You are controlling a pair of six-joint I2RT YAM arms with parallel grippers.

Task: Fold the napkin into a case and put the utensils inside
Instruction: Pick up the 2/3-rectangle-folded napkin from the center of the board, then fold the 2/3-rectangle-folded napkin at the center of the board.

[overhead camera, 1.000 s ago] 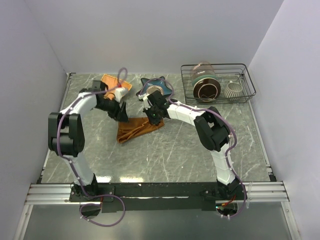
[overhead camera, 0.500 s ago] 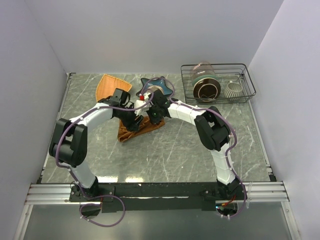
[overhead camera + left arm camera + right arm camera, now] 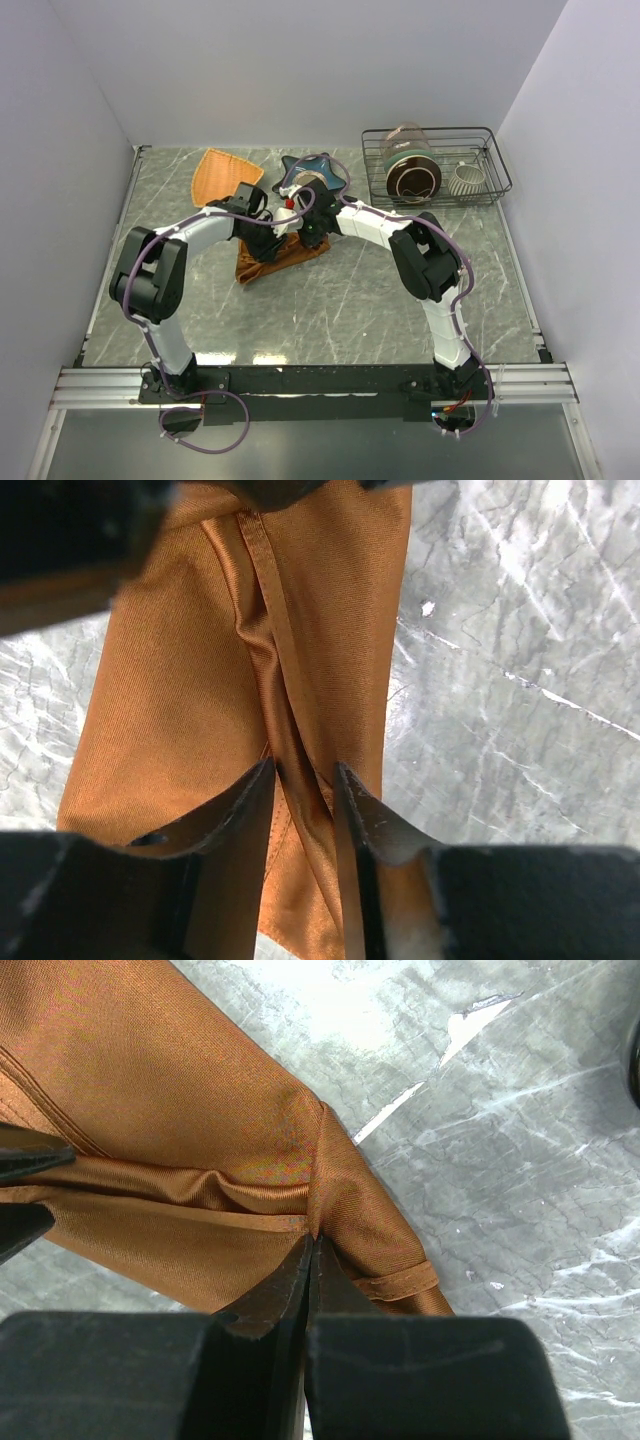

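While the right gripper [image 3: 312,1240] pinches the napkin [image 3: 180,1090] mid-frame, the left gripper [image 3: 305,775], unclenched astride its ridge, may drag the fold open.

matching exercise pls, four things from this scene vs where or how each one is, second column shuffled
1 rust-orange cloth napkin
2 lighter orange woven triangular plate
3 white ribbed cup
4 right gripper

a inside the dark wire rack
b shut on a fold of cloth
c flat at the back left
d rumpled, in the middle

Pairs: 1-d, 2-c, 3-a, 4-b
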